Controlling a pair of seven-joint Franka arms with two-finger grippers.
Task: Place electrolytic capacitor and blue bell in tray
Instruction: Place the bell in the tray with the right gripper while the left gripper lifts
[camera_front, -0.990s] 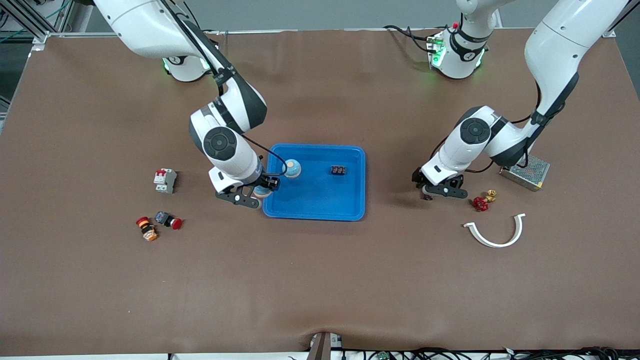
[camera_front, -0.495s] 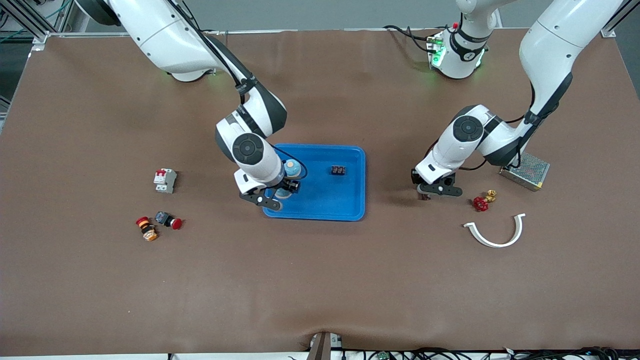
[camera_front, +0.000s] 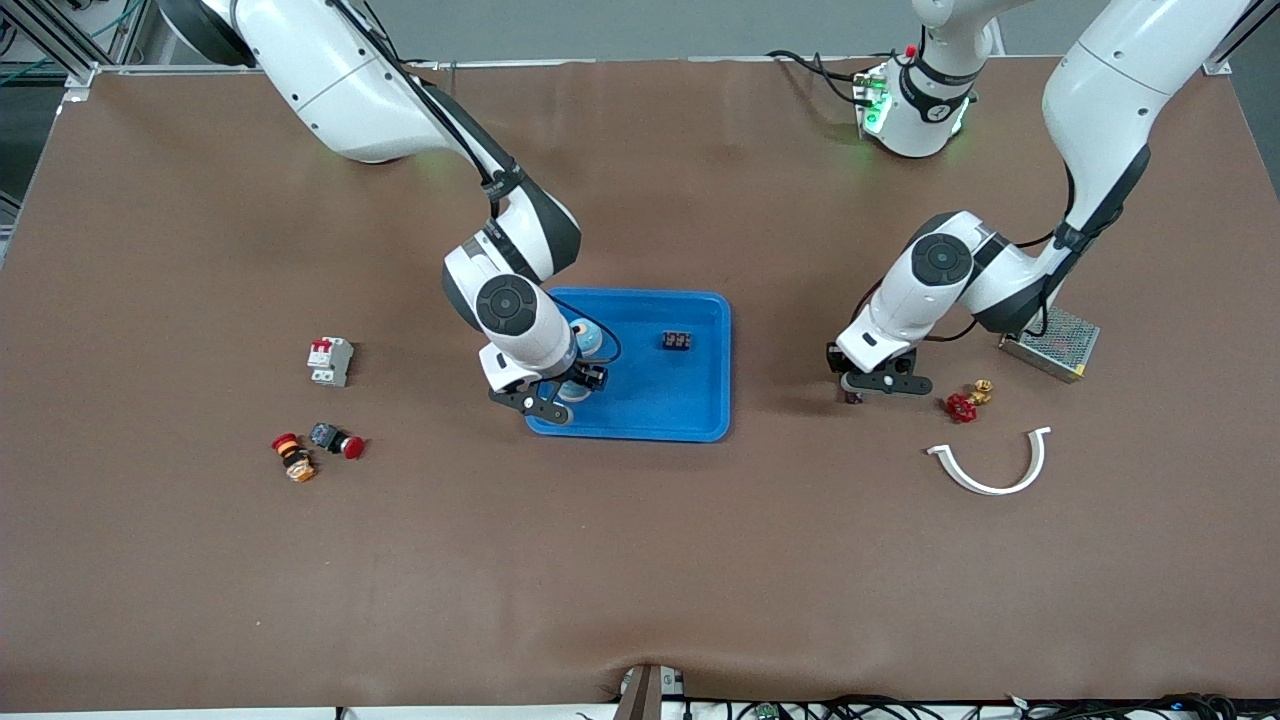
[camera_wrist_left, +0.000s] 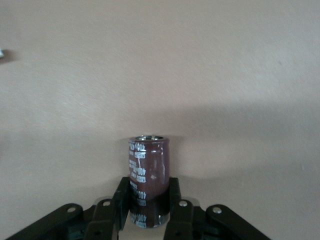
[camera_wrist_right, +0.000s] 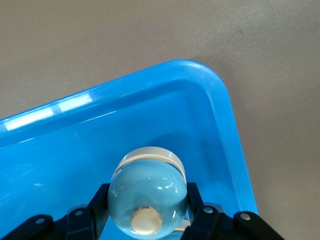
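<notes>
The blue tray (camera_front: 690, 415) lies mid-table. My right gripper (camera_front: 572, 393) is over the tray's corner nearest the right arm's end, shut on a blue bell (camera_front: 575, 391). In the right wrist view the bell's blue dome (camera_wrist_right: 148, 200) sits between the fingers (camera_wrist_right: 100, 202), over the tray's floor (camera_wrist_right: 75, 165). A second blue bell (camera_front: 590, 338) stands in the tray beside it. My left gripper (camera_front: 856, 392) is low over the table, toward the left arm's end from the tray, shut on a dark brown electrolytic capacitor (camera_wrist_left: 149, 167), which is held upright.
A small black part (camera_front: 677, 341) lies in the tray. A circuit breaker (camera_front: 329, 361) and two red push buttons (camera_front: 338, 440) (camera_front: 293, 457) lie toward the right arm's end. A red valve handle (camera_front: 961, 407), brass fitting (camera_front: 981, 391), white curved piece (camera_front: 990, 470) and metal mesh box (camera_front: 1050, 343) lie near the left gripper.
My right gripper has carried the blue bell from beside the tray's rim to over the tray's corner. My left gripper has barely shifted, but has closed on the capacitor.
</notes>
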